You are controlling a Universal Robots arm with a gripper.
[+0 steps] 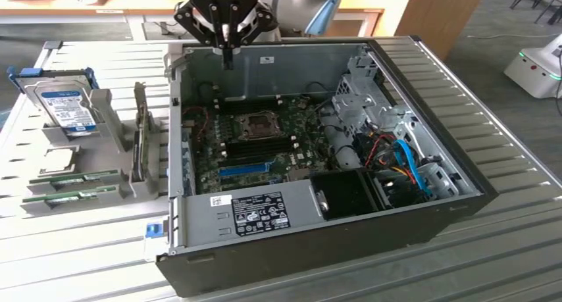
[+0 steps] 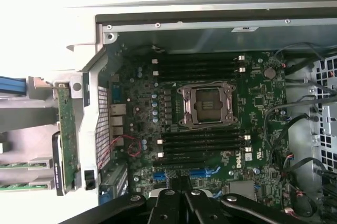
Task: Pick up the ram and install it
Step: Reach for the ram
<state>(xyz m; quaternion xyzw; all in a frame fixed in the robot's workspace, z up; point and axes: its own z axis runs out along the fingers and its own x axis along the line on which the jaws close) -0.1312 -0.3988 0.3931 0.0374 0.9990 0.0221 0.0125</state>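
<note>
**Inspection: fingers closed and empty over the open case, ram in its holder**

**Fingers.** The fingers are pressed together, tips meeting, and carry nothing. They point straight down over the far wall of the computer case and touch neither the wall nor the board. In the wrist view the closed fingers sit above the motherboard.

**Task item.** The ram stands on its long edge in a grey holder on the desk. It is outside the case and well apart from the fingers, towards the exterior view's left. A second, similar green stick stands just beside it in the same holder.

**Containers.** The case lies on its side with its panel off.
- Below the fingers, the motherboard carries a bare processor socket.
- Rows of black memory slots run on either side of the socket.
- A blue slot sits farther from the fingers.
- Cables and metal drive bays fill the end towards the exterior view's right.
- Beside the ram holder, a silver hard drive with a blue label stands upright in a grey stand.

**Surface and room.** The desk is ribbed grey metal. Wooden furniture stands behind it. A white machine with a green light stands on the grey floor at the exterior view's right.
</note>
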